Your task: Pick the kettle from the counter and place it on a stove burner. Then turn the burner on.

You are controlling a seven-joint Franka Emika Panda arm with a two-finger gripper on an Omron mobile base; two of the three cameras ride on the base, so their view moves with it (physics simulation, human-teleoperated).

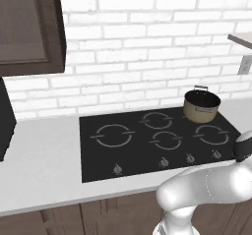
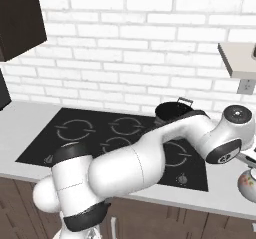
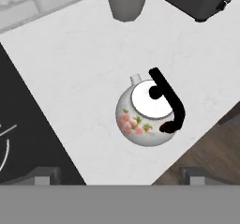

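White rounded kettle [image 3: 146, 117], floral, on smooth counter [image 3: 79, 68]

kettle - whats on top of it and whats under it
On the kettle sit a white lid with a black knob and a black arched handle. Under it is the pale counter; the kettle's base is hidden.

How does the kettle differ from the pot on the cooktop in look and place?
The kettle is white with a pink floral print, a lid and a black arched handle; the pot is tan outside, dark inside and open-topped. The kettle sits on the pale counter beside the cooktop; the pot stands on the cooktop's back right. Both stand upright, untouched.
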